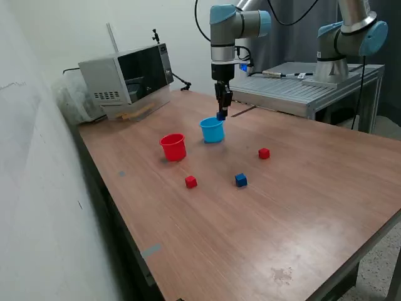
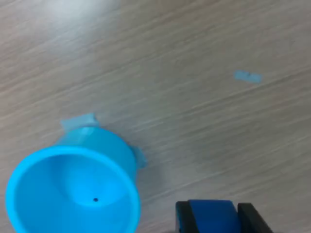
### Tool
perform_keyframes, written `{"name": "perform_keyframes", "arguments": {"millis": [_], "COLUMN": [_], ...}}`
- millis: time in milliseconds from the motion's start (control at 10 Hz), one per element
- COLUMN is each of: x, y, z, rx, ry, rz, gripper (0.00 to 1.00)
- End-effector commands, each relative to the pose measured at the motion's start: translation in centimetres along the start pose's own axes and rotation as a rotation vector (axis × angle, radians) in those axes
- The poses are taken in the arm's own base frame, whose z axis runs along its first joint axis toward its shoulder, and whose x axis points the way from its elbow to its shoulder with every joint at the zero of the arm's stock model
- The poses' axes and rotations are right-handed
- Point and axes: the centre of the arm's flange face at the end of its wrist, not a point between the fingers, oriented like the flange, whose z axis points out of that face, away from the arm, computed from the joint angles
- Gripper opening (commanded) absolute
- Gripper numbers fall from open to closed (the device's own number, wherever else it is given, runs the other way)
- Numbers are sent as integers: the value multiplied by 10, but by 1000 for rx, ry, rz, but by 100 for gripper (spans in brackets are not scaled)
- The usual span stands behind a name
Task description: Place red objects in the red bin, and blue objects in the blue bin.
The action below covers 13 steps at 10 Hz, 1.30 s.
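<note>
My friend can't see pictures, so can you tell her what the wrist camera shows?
A gripper holds a dark blue cube between its two black fingers, close beside an upright light blue cup that looks empty inside. Both are above a brown wooden table, which has a small pale blue mark on it.

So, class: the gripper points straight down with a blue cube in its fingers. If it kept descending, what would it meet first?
Probably the blue cup's far rim or the table just behind it. The gripper hangs near that edge, and the wrist view shows the held blue cube off to the cup's side, so depth is unclear.
</note>
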Motion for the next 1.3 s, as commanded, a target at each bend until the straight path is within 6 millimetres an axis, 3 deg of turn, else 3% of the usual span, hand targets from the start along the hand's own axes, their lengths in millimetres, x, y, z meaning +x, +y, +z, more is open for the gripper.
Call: {"name": "perform_keyframes", "arguments": {"millis": [0,800,1200], "x": [-20,-76,-78], "y": [12,28,28], "z": [6,14,11], "rx": [5,15,15], "ry": [-7,-26,-26], "rz": [32,109,112], "gripper": [0,0,0]}}
